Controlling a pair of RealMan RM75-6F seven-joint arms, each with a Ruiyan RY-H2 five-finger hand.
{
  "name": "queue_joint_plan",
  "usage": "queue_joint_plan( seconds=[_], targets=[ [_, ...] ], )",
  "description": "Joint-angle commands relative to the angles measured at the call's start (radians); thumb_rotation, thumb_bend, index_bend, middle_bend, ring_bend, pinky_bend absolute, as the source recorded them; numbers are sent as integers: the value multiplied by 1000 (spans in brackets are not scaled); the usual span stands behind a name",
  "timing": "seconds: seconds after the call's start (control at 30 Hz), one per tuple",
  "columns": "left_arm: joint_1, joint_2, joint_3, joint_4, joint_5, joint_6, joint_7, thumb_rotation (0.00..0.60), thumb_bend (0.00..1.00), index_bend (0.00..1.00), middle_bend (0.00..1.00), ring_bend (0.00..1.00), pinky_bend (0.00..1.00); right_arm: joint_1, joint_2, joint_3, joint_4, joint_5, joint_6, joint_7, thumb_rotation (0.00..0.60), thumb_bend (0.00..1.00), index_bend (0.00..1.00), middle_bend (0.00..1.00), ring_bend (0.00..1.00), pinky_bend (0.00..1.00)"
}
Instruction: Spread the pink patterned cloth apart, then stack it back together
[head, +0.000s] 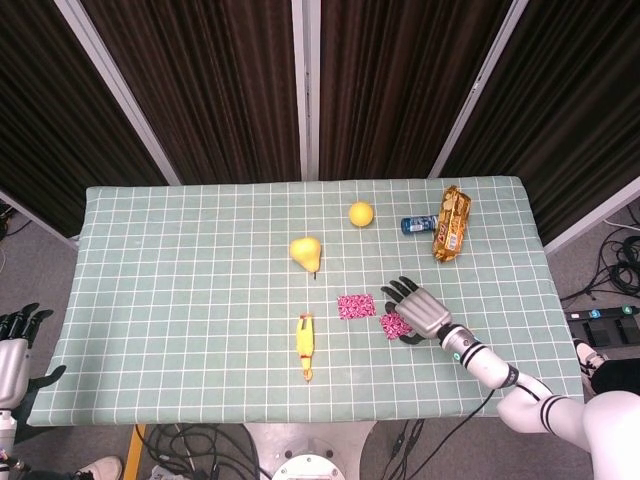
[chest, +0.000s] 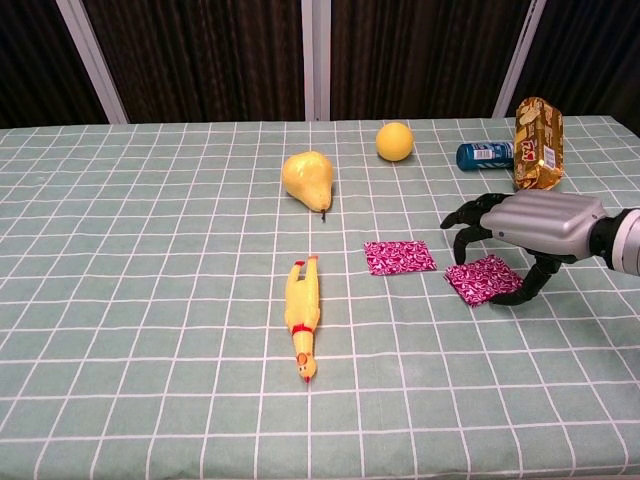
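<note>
My right hand (chest: 530, 226) sits arched over the right-hand cloth piece (chest: 483, 279), fingers (chest: 463, 217) curled down and spread like a claw, thumb reaching down at the piece's right edge; from the chest view the fingertips seem just above or at the cloth, and I cannot tell whether they actually pinch it. That piece lies flat on the table (chest: 150, 250), turned a little askew. The second pink cloth piece (chest: 399, 256) lies flat just to its left, apart from it and untouched. Further left is the rubber chicken (chest: 303, 318), lying lengthwise, with the pear (chest: 306, 177) behind it. Toward the far edge I see the orange (chest: 394, 141), then the blue can (chest: 485, 154) on its side beside the snack packet (chest: 537, 141). My left hand (head: 12, 350) hangs off the table's left end in the head view, fingers loose, holding nothing.
</note>
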Motion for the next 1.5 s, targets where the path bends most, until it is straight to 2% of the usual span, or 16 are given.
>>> queue_joint_plan(
  seconds=[0.03,0.5,0.7,0.83,1.03,1.23,1.5],
  targets=[
    [0,0,0,1,-1,-2,-1,600,34,255,231,167,144,-1,-1,0,3,2,-3,-3,480,171,315,71,0,0],
    [0,2,-1,-3,-1,0,1,600,34,255,231,167,144,5,4,6,6,-7,12,4,467,171,296,70,0,0],
    [-2,2,-2,-3,5,3,-2,600,34,255,231,167,144,10,15,56,-65,46,9,33,440,169,290,70,0,0],
    [1,3,-1,-2,10,9,-7,600,34,255,231,168,144,31,-20,116,-92,130,-41,-36,444,163,290,70,0,0],
    [9,7,2,3,3,12,-18,600,34,255,231,168,144,66,-92,179,-65,241,-109,-148,436,162,280,60,0,0],
    [10,4,4,12,4,9,-26,600,34,255,231,167,144,86,-129,200,-52,307,-142,-232,431,157,252,47,0,0],
    [7,3,2,17,5,5,-27,600,34,255,231,168,144,99,-155,202,-38,346,-160,-284,427,155,249,45,0,0]
  ],
)
